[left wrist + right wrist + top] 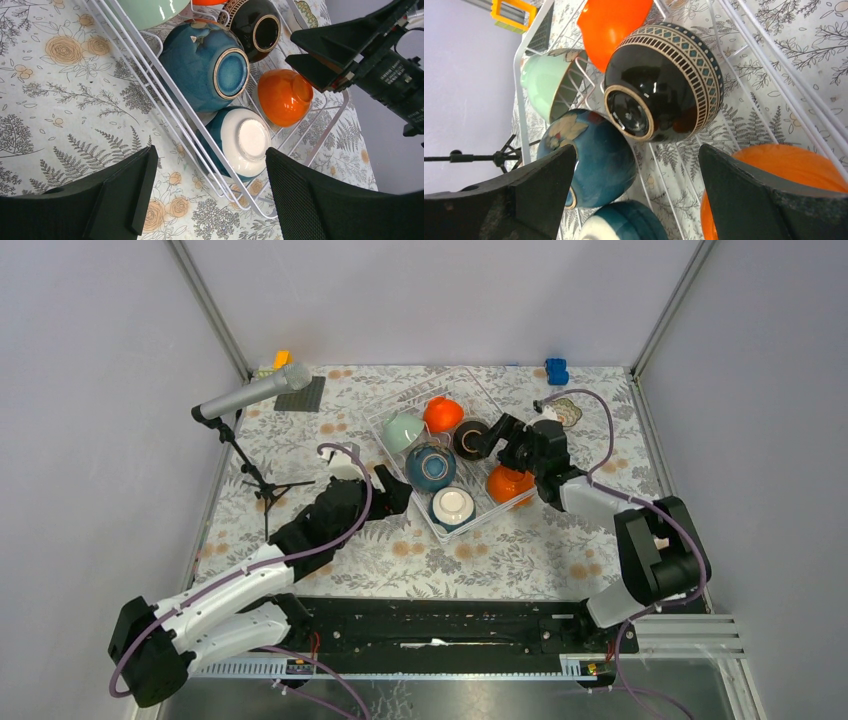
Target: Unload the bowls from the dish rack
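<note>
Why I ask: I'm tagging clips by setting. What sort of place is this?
Most likely a robot lab test cell, not a kitchen: plain grey walls and metal frame posts enclose a cloth-covered table, a microphone stands on a tripod, and the dish rack of bowls sits on it.

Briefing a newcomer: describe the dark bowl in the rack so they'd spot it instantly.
Find the white wire dish rack mid-table. At its right side, facing the right claw, lies a glossy black bowl. Only it has a geometric tan-and-teal band.

i count seven bowls (430,467), six inside the one dish rack (478,385) and one outside, one microphone (255,395), one blue block (556,370).
</note>
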You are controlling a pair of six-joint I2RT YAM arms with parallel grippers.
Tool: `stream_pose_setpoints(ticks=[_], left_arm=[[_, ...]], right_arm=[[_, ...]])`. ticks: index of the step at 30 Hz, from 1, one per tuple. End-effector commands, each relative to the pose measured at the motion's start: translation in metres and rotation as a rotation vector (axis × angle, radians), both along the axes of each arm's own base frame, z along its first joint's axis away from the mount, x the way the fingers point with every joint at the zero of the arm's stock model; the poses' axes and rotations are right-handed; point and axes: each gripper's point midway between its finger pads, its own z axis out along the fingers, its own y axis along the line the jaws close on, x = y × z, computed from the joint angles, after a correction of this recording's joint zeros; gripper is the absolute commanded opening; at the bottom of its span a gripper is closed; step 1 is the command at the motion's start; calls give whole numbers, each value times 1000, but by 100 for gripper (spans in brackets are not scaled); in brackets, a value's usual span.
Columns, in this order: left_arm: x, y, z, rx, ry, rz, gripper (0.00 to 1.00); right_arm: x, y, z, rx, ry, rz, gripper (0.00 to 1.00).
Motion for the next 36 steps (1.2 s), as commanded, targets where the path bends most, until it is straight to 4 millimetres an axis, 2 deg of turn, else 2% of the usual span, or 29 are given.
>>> stream_pose_setpoints(ticks=[1,6,9,17,21,26,31,36], left_arm=[[1,3,8,-27,-32,12,85],[2,2,8,-21,-30,12,85],[3,2,6,-11,-25,14,85],[5,3,7,-2,-31,21,85],[4,5,5,4,-27,23,85],[4,6,4,7,-27,26,86],[4,6,3,6,-27,26,86],[3,7,4,8,-27,27,86]], right_arm=[[29,4,16,-18,-71,-32,100],[45,4,7,-53,-63,-49,100],[56,8,13,-48,-77,-49,100],[66,10,11,-49,-75,-52,100],[61,5,0,-58,-52,-58,100],[71,7,4,-54,-62,-60,100],[90,13,6,-50,-74,-62,100],[93,14,9,-47,-82,-62,100]])
